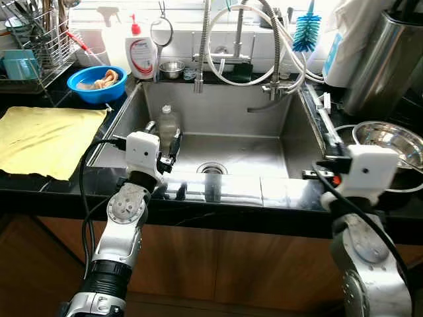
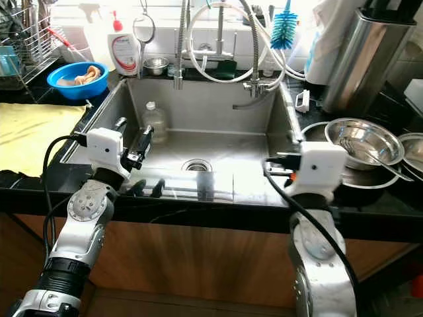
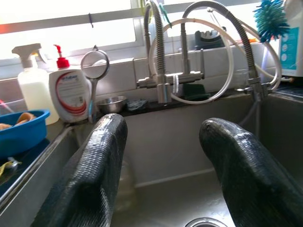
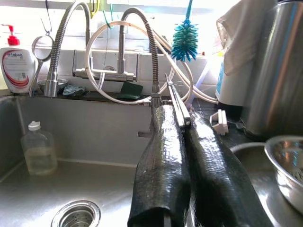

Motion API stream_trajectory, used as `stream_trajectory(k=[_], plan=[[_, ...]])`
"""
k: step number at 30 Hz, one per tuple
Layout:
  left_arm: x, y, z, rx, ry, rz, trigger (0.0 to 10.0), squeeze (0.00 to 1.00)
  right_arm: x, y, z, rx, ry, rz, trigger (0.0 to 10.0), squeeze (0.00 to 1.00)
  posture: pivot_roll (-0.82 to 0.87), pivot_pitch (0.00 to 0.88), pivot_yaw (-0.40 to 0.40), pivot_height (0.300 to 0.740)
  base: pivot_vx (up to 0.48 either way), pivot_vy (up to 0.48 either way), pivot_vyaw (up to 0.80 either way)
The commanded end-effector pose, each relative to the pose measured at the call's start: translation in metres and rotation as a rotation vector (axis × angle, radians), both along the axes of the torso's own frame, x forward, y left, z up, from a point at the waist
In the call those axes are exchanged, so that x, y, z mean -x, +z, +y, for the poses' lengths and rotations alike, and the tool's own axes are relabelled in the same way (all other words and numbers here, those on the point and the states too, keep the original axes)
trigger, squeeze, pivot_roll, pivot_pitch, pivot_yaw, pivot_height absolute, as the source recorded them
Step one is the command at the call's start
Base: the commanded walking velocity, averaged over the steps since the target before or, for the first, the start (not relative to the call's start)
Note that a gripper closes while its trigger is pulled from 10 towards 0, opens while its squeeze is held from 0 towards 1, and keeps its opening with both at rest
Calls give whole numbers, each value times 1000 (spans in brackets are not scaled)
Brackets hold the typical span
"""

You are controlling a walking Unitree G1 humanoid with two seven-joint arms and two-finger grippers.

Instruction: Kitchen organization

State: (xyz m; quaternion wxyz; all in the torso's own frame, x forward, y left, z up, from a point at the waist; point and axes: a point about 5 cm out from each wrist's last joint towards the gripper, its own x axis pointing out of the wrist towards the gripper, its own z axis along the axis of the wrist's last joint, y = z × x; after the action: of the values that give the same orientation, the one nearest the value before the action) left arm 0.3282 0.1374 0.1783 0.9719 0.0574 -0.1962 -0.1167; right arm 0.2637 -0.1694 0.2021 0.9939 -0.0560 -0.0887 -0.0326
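A steel sink (image 1: 231, 109) lies before me, with a small clear plastic bottle (image 1: 168, 122) standing upright at its left wall. My left gripper (image 1: 163, 135) hangs open over the sink's front left, just in front of the bottle and holding nothing. In the left wrist view its two black fingers (image 3: 104, 156) stand wide apart, pointing toward the faucet (image 3: 158, 52). My right gripper (image 2: 280, 164) is shut on a thin metal utensil at the sink's right front rim. Its fingers (image 4: 165, 156) press together and point along that rim, with the bottle (image 4: 38, 151) off to one side.
A yellow cloth (image 1: 46, 139) covers the left counter. Behind it are a blue bowl (image 1: 99, 82), a soap dispenser (image 1: 141, 53) and a dish rack (image 1: 39, 39). Steel bowls (image 1: 390, 142) and a tall steel pot (image 1: 380, 59) crowd the right counter. Hoses and a teal brush (image 1: 306, 30) hang at the back.
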Motion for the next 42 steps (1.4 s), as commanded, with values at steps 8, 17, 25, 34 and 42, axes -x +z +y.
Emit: stream_trajectory(k=[8,17,25,34,42], plan=[[-4,1,-2,-4,5,-9,10000,0,-48,2,3,138,134,143,10000,0,-50,0,-4,740,0,0,0],[-2,1,-5,-3,-2,-20,10000,0,-67,-40,-6,67,217,367,10000,0,-21,0,-12,740,0,0,0],[-1,-2,-2,-11,7,-15,10000,0,-72,-49,-11,46,193,399,10000,0,-21,0,-13,740,0,0,0],[1,-2,-4,-9,-1,-18,10000,0,-73,-50,-12,31,197,396,10000,1000,-8,0,-17,740,0,0,0],[2,-2,-3,-12,2,-16,10000,0,-74,-41,-14,64,143,334,10000,1000,-5,0,-11,740,0,0,0]])
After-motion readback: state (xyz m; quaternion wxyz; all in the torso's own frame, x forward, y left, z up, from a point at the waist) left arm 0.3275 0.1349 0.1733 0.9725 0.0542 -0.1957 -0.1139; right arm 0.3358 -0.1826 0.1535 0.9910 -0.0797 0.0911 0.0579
